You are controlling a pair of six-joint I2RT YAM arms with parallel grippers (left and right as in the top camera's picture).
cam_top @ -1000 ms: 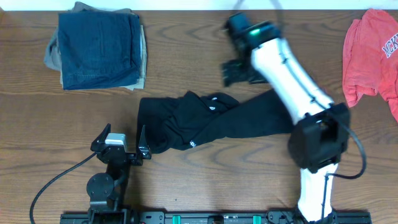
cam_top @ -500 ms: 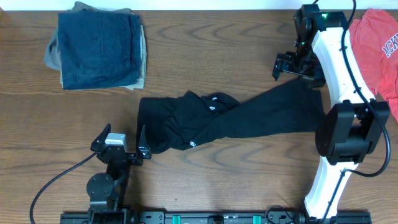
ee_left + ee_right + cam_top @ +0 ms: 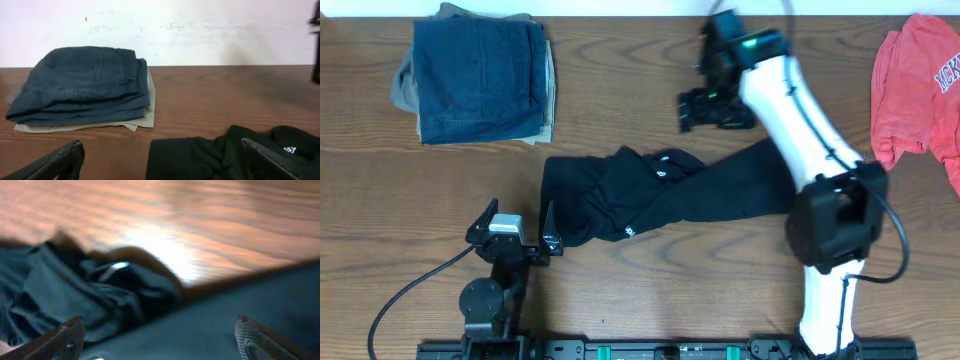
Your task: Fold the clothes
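Observation:
The black garment (image 3: 660, 195) lies crumpled across the table's middle, bunched at its left end with small white marks showing. It also shows in the left wrist view (image 3: 225, 157) and the right wrist view (image 3: 150, 320). My left gripper (image 3: 513, 228) is open and empty, held above the table just left of the garment's left end near the front edge. My right gripper (image 3: 705, 110) is open and empty, held above the table just beyond the garment's far edge, fingers apart over the cloth in its wrist view.
A folded dark-blue denim and tan pile (image 3: 480, 75) sits at the back left and also shows in the left wrist view (image 3: 82, 90). A coral-red shirt (image 3: 920, 85) lies at the back right. A white wall stands behind the table.
My right arm swung right to the garment's right end half a second ago, then back left over the middle. The garment and the left arm have not moved.

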